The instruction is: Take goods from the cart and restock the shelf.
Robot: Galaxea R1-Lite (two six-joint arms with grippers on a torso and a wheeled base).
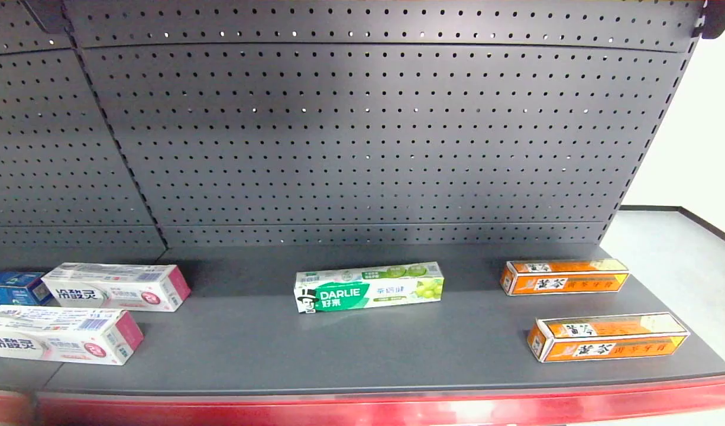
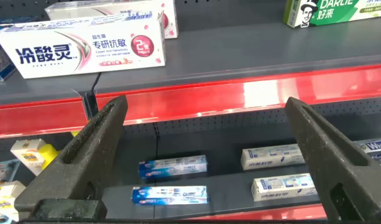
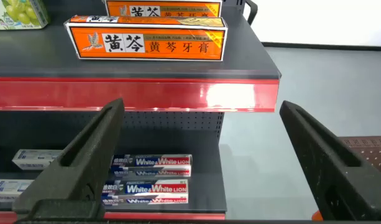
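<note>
Head view: the grey shelf (image 1: 362, 355) with its red front edge carries six long toothpaste cartons. Two white-and-pink cartons (image 1: 117, 286) lie at lower left, one blue carton (image 1: 13, 287) at the left edge, one green carton (image 1: 368, 287) at centre and two orange cartons (image 1: 565, 276) at right.

Left wrist view: the left gripper (image 2: 206, 102) gapes wide, holding nothing.

Right wrist view: the right gripper (image 3: 201, 104) is likewise spread and empty. Behind it the lower tier (image 3: 212, 180) holds perhaps four cartons, partly hidden.
</note>
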